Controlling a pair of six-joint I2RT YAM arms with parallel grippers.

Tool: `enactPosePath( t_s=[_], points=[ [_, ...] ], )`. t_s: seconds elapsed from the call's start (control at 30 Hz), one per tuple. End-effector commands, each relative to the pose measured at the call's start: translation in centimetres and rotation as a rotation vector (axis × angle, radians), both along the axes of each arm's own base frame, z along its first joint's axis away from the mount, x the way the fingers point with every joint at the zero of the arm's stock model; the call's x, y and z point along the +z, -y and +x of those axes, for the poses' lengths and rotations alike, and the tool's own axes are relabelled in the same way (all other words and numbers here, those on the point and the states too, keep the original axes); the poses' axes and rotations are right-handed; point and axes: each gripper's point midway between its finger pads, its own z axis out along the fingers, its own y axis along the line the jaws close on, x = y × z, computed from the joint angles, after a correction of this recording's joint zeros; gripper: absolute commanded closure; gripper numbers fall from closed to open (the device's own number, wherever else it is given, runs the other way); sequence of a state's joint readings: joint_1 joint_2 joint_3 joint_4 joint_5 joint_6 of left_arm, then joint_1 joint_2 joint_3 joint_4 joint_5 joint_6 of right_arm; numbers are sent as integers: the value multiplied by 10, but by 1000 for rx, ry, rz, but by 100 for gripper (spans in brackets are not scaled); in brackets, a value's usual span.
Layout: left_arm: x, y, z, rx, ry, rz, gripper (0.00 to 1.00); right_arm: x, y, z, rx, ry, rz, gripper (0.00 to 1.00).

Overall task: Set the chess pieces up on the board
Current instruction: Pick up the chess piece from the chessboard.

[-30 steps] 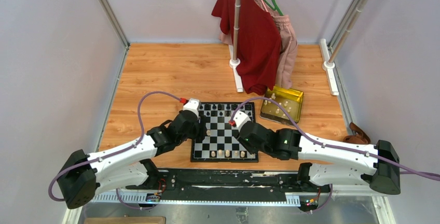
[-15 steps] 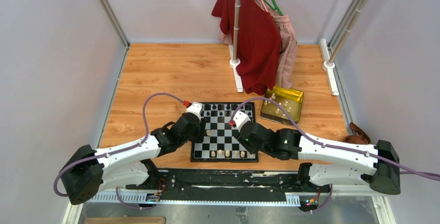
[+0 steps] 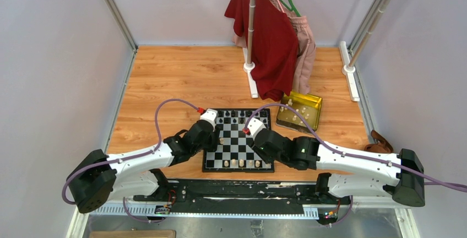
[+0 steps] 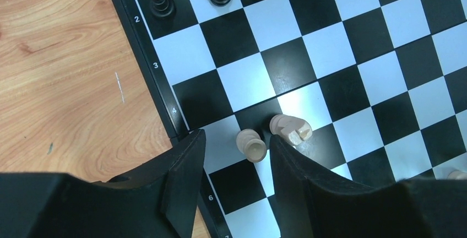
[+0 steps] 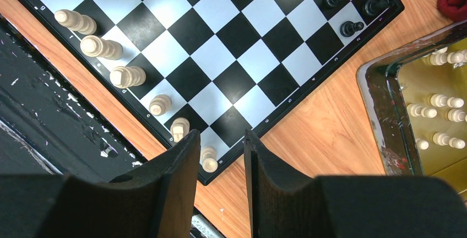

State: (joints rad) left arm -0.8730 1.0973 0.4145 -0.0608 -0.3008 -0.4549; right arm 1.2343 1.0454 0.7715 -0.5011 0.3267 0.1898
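The board (image 3: 237,139) lies between my two arms. My left gripper (image 3: 216,137) hangs open over its left edge. In the left wrist view its fingers (image 4: 184,166) straddle a cream rook (image 4: 251,145) without touching it. A cream knight (image 4: 291,128) sits just past the right finger. Black chessmen (image 4: 161,1) stand on the far rows. My right gripper (image 5: 222,136) is open and empty, high above the board's near right corner. Several cream pieces (image 5: 128,76) line the near edge, one (image 5: 208,159) just below the gap of the right gripper's fingers.
A shiny gold tin (image 3: 300,111) right of the board holds more cream pieces (image 5: 446,101). A rack post with red and pink garments (image 3: 272,34) stands behind the board. A black rail (image 3: 231,191) runs along the near edge.
My left gripper has moved down a little at the board's left edge over the cream rook. The right arm has not moved.
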Motion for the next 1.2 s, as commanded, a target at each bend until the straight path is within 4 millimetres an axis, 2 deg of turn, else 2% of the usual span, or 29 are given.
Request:
enactPosePath(
  t_s=[0.0,0.13,0.23,0.33,0.57,0.83,1.07,1.17],
  points=[
    [9,10,7,-17,39,-28,50,3,4,7,-20,23,-12,61],
    [10,11,8,-17,41,-29,56,2,4,7,-20,23,-13,61],
    [12,12,8,-15,45,-34,67,1,4,8,-21,23,-14,61],
    [13,11,9,-10,49,-40,74,1,5,8,-22,24,-12,61],
    [15,11,9,-5,53,-45,85,2,6,8,-23,27,-7,61],
    [20,-11,1,105,43,-45,93,3,7,7,-24,29,2,61],
    [21,-18,-23,119,34,-37,93,3,7,7,-21,30,1,61],
    [18,-20,-33,121,27,-20,96,3,7,8,-20,31,-1,61]
  ],
)
